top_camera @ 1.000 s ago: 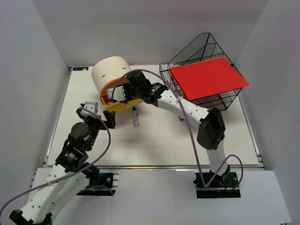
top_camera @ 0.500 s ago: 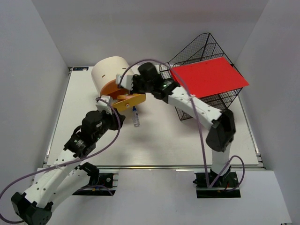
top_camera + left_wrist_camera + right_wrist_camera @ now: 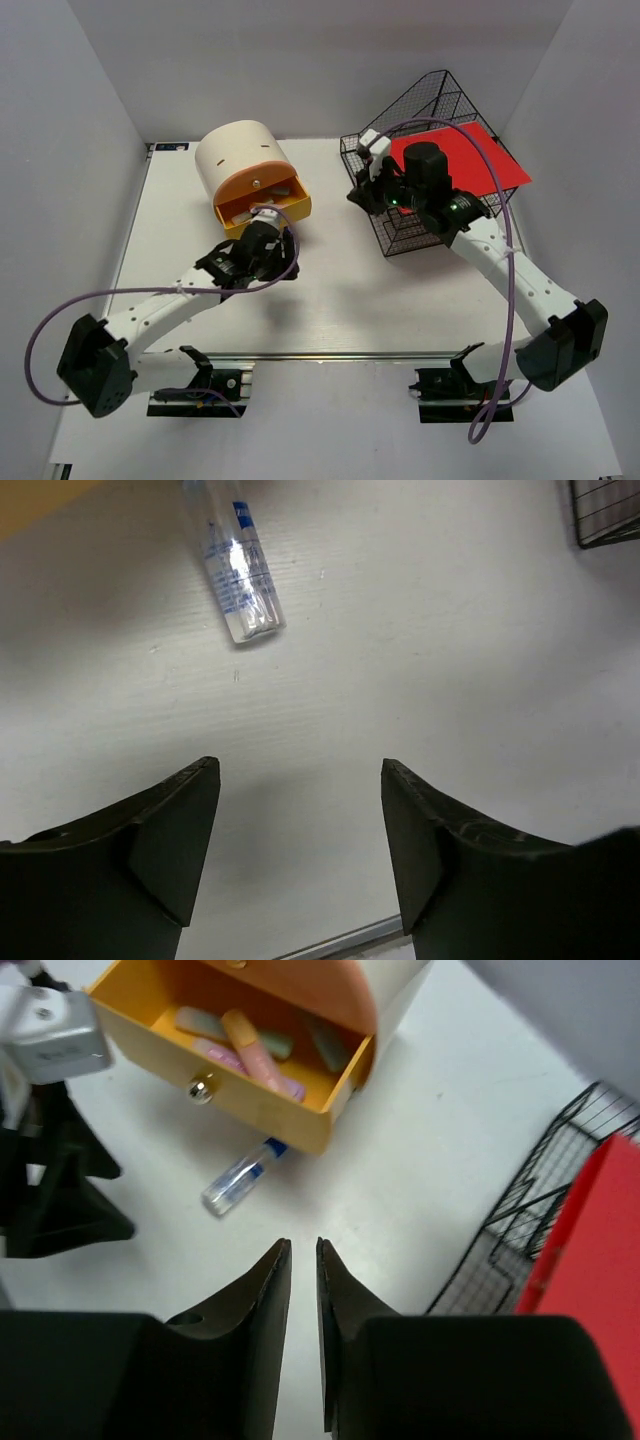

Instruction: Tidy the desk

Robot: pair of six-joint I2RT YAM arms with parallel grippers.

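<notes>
We see the desk (image 3: 400,300) filling the middle of the overhead view, white and flat, with its rail along the near edge and both arms reaching out over it. The left tool (image 3: 300,780) hangs low over the bare desk with its fingers well apart and nothing between them. A clear vial (image 3: 235,565) with blue print lies on its side just ahead of those fingers, not touching them. From above, the left arm stretches from the near left corner toward the box (image 3: 238,160), a cream round box at the far left of the desk. Its orange drawer (image 3: 250,1110) stands pulled open, and in the right wrist view we see pastel sticks (image 3: 250,1045) lying inside it. There the vial rests on the desk just beside the drawer's front corner, its blue end nearest the drawer. The right tool (image 3: 302,1252) is held high above the desk with its fingers drawn together to a thin slit, gripping nothing. It sits between the box and the basket (image 3: 430,100), a black wire basket at the far right corner. A red board (image 3: 490,160) lies flat across the basket's top, partly hidden by the right arm.
</notes>
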